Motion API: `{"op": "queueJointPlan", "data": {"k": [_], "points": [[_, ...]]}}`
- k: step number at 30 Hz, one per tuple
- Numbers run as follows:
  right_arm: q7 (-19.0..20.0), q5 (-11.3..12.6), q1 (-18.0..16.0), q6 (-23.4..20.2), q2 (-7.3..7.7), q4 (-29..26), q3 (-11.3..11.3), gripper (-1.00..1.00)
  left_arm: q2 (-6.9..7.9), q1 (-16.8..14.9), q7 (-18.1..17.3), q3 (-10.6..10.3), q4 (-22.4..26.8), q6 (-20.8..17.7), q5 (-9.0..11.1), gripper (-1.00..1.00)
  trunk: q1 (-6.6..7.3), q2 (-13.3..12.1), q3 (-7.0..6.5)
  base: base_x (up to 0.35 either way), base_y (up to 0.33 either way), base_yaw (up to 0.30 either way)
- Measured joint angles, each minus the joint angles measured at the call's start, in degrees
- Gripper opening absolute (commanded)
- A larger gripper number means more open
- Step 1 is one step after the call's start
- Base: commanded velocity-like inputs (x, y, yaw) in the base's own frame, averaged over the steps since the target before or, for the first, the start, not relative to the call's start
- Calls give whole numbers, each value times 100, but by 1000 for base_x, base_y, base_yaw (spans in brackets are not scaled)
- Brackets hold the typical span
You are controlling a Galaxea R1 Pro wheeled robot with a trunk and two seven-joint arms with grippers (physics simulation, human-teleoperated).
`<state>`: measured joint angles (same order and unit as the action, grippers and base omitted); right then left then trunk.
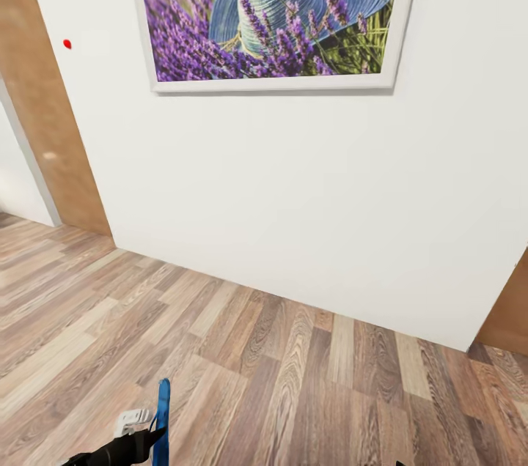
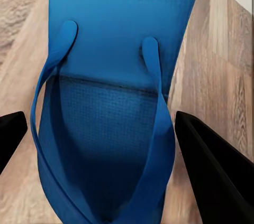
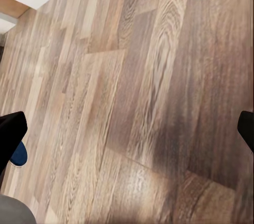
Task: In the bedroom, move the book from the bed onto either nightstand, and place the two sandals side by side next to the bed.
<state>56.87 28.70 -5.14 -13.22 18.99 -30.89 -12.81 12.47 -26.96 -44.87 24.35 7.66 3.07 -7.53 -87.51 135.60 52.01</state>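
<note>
With the left gripper (image 2: pixel 98 139) clamped on one blue sandal (image 2: pixel 114 102), its long axis runs crosswise to the fingers, edge-up over the plank floor (image 1: pixel 293 349). Right gripper (image 3: pixel 127 129) gapes wide, empty. Beyond: white wall (image 1: pixel 293 195), one lavender picture (image 1: pixel 275 8). No bed visible.

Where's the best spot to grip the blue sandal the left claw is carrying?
On the sole's long edges, as the left claw seems to have it now: the sandal is thin and flat, so fingers squeezing across its width beside the strap hold it edge-up without catching the strap.
</note>
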Motion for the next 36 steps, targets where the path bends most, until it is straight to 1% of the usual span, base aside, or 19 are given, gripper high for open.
{"op": "queueJointPlan", "data": {"k": [9, 14, 16, 17, 18, 20, 22, 23, 24, 25, 27, 28, 29, 30, 31, 33, 34, 35, 36], "points": [[0, 0, 0, 0, 0, 0, -6, 100, 0, 0, 0, 0, 0, 0, -1, -100, 0, 0, 0, 0, 0, -263], [-12, -1, -2, 0, 0, -1, -15, 100, 0, 2, -2, 1, 2, 0, 1, -100, 0, 0, 0, 0, 0, -48], [-151, -7, -2, 0, 0, -13, -19, 100, -1, 2, -2, 0, 2, 0, 0, -100, 0, 0, 0, 0, 0, -8], [-445, -12, -10, -10, 2, -59, -20, 100, -4, 2, -2, 0, 2, 0, 0, -100, 0, 0, 0, 0, 0, -3], [-1340, -22, -26, -58, 6, -236, -15, 100, -6, 2, -2, 0, 2, 0, 0, -100, 0, 0, 0, 0, 0, -2], [-2867, -33, -43, -208, 9, -642, -6, 100, -6, 2, -1, 0, 2, 0, 0, -100, 0, 0, 0, 0, 0, -1], [-4181, -75, -51, -614, 10, -1111, -3, 100, -5, 2, -1, 3, 2, 0, 1, -100, 0, 0, 0, 0, 0, 0], [-4446, -92, -51, -757, 10, -1232, -3, 100, -4, 2, -1, 5, 2, 0, 1, -100, 0, 0, 0, 0, 0, 0], [-4847, -121, -53, -1067, 10, -1450, -3, 100, -4, 2, -1, 4, 2, 0, -1, -100, 0, 0, 0, 0, 0, 0], [-5006, -131, -53, -1243, 10, -1554, -2, 100, -3, 2, -1, 4, 2, 0, -1, -100, 0, 0, 0, 0, 0, 0], [-5372, -146, -58, -1928, 10, -1867, -1, 100, -2, 2, -1, 4, 2, 0, -1, -100, 0, 0, 0, 0, 0, 0], [-5429, -151, -67, -2096, 10, -1921, -1, 100, -1, 2, -1, 5, 2, 0, -1, -100, 0, 0, 0, 0, 0, 0], [-5521, -187, -157, -2512, 10, -2025, -2, 100, -1, 1, -1, 8, 4, 0, -4, -100, 0, 0, -1, 0, 0, 0], [-5571, -258, -365, -2809, 9, -2070, -2, 100, 0, 1, 0, 7, 6, 1, -7, -100, 0, 0, -1, 0, 0, 0], [-5590, -371, -539, -2934, 8, -2066, 5, 100, 0, 1, 0, 5, 9, 1, -7, -100, 0, 0, -1, 0, 0, 0], [-5602, -678, -773, -3044, 4, -2017, 62, 100, 0, 1, -1, 2, 14, 0, -8, -100, 0, 0, -1, 0, 0, 0], [-5598, -945, -884, -3101, 1, -1948, 158, 100, 0, 1, -1, 3, 18, 0, -8, -100, 0, 0, -1, 0, 0, 0], [-5582, -1502, -1004, -3269, 0, -1820, 468, 100, 0, 1, -1, 2, 24, 0, -8, -100, 0, 0, 0, 0, 0, 0], [-5577, -1743, -1037, -3369, 0, -1783, 621, 100, 1, 2, -1, 2, 29, 0, -8, -100, 0, 0, 0, 0, 0, 0]]}}
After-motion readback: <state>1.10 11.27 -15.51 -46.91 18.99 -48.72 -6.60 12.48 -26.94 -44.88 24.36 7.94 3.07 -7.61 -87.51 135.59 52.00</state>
